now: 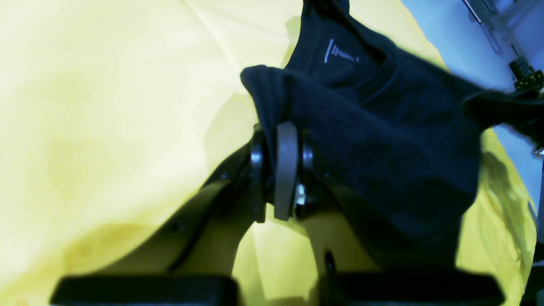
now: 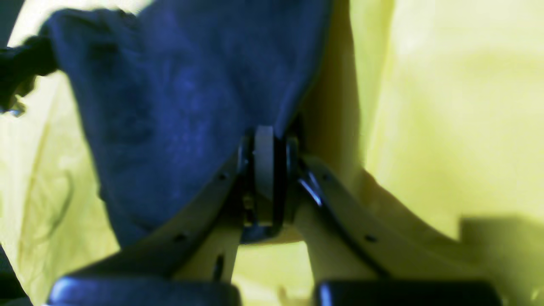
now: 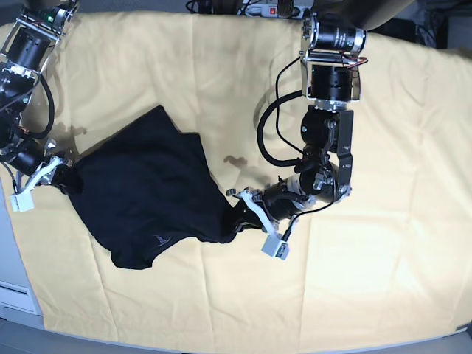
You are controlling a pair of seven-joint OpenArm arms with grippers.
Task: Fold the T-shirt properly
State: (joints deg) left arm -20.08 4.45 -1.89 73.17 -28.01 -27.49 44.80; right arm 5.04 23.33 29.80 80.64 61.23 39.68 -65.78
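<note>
The black T-shirt (image 3: 147,192) is held up between my grippers above the yellow table cloth (image 3: 221,81), left of centre, its collar and pale logo mark (image 3: 159,239) toward the front. My left gripper (image 3: 240,214) is shut on the shirt's right edge; in the left wrist view the fingers (image 1: 285,170) pinch dark cloth (image 1: 382,140) below the collar label (image 1: 340,53). My right gripper (image 3: 59,173) is shut on the shirt's left edge; in the right wrist view its fingers (image 2: 265,170) clamp the cloth (image 2: 182,97), which hangs lifted.
The yellow cloth covers the whole table and shows creases. The left arm's body (image 3: 328,110) stands over the table's middle right. The right arm (image 3: 22,59) runs along the left edge. Cables and gear (image 3: 258,7) sit at the back edge.
</note>
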